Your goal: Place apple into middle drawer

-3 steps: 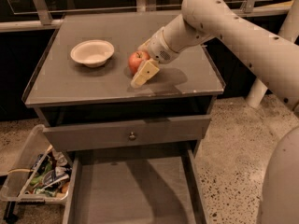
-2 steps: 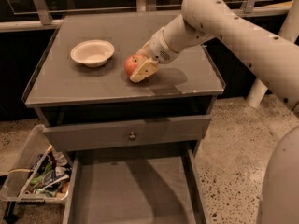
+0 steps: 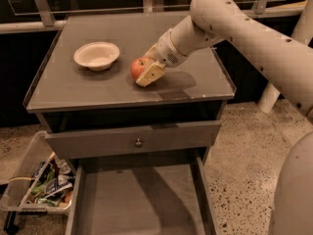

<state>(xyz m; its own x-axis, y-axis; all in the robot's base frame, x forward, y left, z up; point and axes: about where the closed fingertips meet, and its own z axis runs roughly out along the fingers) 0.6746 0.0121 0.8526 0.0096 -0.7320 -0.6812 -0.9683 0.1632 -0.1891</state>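
Observation:
The red-orange apple [image 3: 138,67] sits on the grey cabinet top [image 3: 98,89], right of centre. My gripper [image 3: 146,68] reaches in from the right and is closed around the apple. One yellowish finger [image 3: 151,74] lies across the apple's front right side; the other is behind it. The apple still seems to rest on the surface. The middle drawer [image 3: 146,199] is pulled open at the bottom of the view, directly below the cabinet's front edge, with a bare grey floor.
A white bowl [image 3: 97,56] stands on the cabinet top left of the apple. A closed drawer front with a round knob [image 3: 139,142] is above the open drawer. A clear bin of clutter [image 3: 36,187] sits on the floor at left.
The gripper has shifted a little to the left and down, and the apple has moved left with it, closer to the bowl.

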